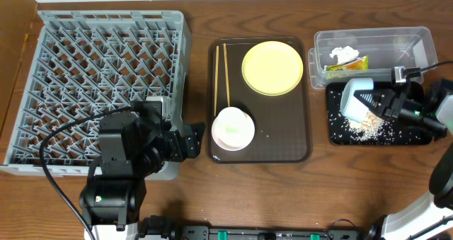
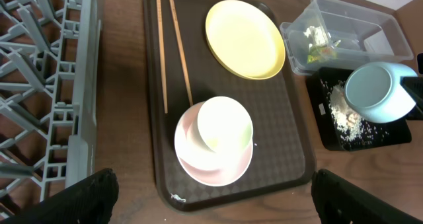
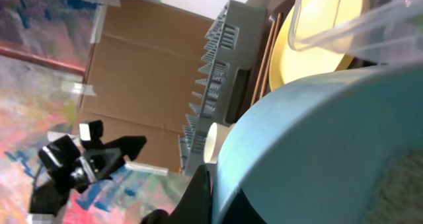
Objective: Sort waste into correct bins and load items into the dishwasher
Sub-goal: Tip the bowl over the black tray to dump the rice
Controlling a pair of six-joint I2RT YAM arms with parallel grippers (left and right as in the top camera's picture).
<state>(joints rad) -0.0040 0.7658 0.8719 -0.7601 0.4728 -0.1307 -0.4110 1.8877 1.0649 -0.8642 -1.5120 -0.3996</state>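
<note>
My right gripper (image 1: 373,105) is shut on the light blue bowl (image 1: 354,97), held tipped on its side over the shallow black tray (image 1: 417,136); beige rice scraps (image 1: 367,129) lie in the tray below it. The bowl fills the right wrist view (image 3: 317,145). The clear tub (image 1: 417,45) holds the white tissue (image 1: 344,54) and the green-yellow wrapper (image 1: 345,66). On the dark brown serving tray (image 1: 283,144) lie the yellow plate (image 1: 272,67), two chopsticks (image 1: 221,73) and a white bowl on a pale plate (image 1: 233,128). My left gripper (image 2: 211,197) is open and empty by the serving tray's near-left corner.
The grey dish rack (image 1: 99,84) stands at the left, with nothing in it. A cardboard box edge (image 1: 18,52) is beyond it. Brown wooden table surrounds the trays.
</note>
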